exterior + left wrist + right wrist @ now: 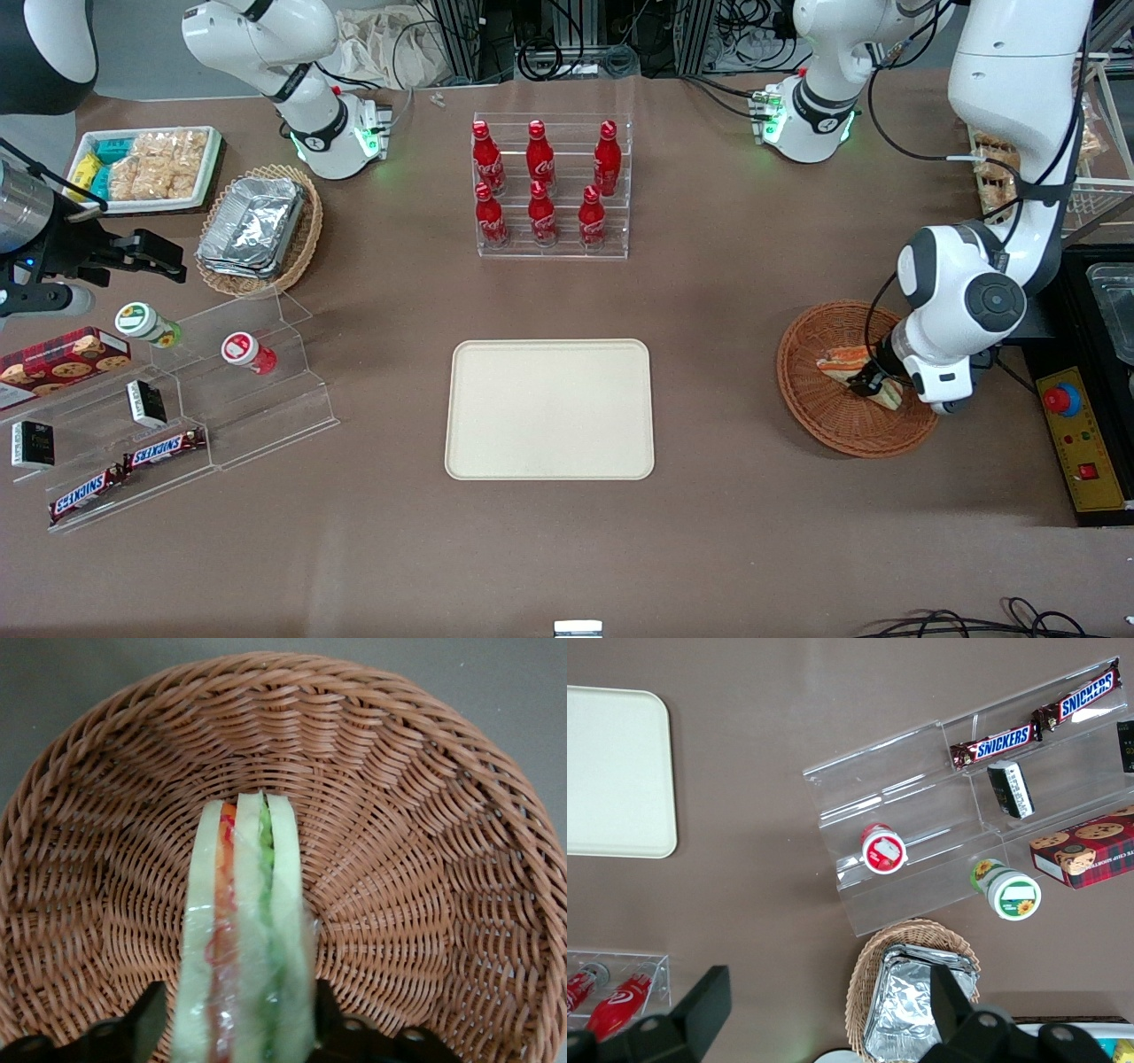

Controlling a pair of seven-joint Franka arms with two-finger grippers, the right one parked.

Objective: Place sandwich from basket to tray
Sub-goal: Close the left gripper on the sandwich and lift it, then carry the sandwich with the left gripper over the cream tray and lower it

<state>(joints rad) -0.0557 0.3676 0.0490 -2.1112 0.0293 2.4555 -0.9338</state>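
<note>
The sandwich point(843, 361) is in the round reddish-brown basket point(802, 399) toward the working arm's end of the table. In the left wrist view the sandwich point(244, 930) stands on edge, showing white bread with an orange-red and a green layer under clear wrap, with the basket's weave point(425, 859) all around it. My left gripper point(873, 383) is down in the basket, and its two fingers are closing around the sandwich, not yet pressing it. The cream-beige tray point(549, 409) lies bare at the table's middle. It also shows in the right wrist view point(611, 771).
A clear rack of red cola bottles point(549, 186) stands farther from the front camera than the tray. Toward the parked arm's end are a pale oval basket of foil trays point(257, 229), a white tray of snack packets point(151, 167) and a clear stepped stand with snacks point(177, 416). A yellow control box point(1085, 439) sits beside the round basket.
</note>
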